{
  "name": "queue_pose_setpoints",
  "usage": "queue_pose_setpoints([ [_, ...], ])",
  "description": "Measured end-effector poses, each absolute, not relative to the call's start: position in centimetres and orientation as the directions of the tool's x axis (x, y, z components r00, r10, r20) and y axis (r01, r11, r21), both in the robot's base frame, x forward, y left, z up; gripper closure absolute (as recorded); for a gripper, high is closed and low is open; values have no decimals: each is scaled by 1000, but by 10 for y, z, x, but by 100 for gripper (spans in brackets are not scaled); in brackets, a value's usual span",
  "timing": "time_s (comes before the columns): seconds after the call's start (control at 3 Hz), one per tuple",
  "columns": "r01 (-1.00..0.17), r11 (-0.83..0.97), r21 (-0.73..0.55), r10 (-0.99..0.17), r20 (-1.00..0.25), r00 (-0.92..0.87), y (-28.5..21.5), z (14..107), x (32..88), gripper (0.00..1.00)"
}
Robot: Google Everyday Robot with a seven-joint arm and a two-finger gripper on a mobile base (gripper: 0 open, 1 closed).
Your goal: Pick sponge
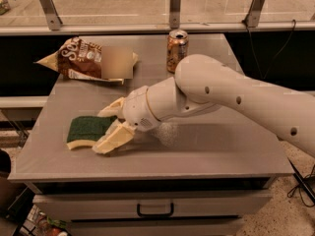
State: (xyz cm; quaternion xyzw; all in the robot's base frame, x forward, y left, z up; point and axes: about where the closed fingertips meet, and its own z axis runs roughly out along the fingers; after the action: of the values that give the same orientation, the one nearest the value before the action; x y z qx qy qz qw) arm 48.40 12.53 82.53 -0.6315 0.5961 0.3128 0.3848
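Well in front of the soda can (pixel 177 50) and off to its left in the view, the sponge (pixel 87 130) is lying flat on the grey table (pixel 221 151), green side up. We are holding our gripper (pixel 105 131) low over the end of it that faces back toward the can. The fingers are standing spread, one on the can's side of the sponge and one on the side away from the can, with nothing pinched yet. We cannot tell whether either one is touching the foam.

We are judging the closing as the risky part. If we are squeezing too high, the pads may be skimming over the thin sponge and pushing it further from the can, toward the table's edge. Foam is also giving easily, so a shallow bite on one end may be letting it droop or slip out during the lift. The snack bag (pixel 83 60), left of the can, is sitting well apart and posing no trouble.
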Motion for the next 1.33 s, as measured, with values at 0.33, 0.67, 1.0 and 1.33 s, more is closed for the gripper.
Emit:
queue_pose_setpoints([
  [0.33,-993,3,-114,-512,-853,97,127,826,483,88],
  [0.67,-993,0,-115,-513,-853,99,128,826,482,100],
  [1.0,-993,0,-115,-513,-853,99,128,826,482,100],
  [1.33,-988,-17,-156,-500,-854,144,124,847,481,100],
])
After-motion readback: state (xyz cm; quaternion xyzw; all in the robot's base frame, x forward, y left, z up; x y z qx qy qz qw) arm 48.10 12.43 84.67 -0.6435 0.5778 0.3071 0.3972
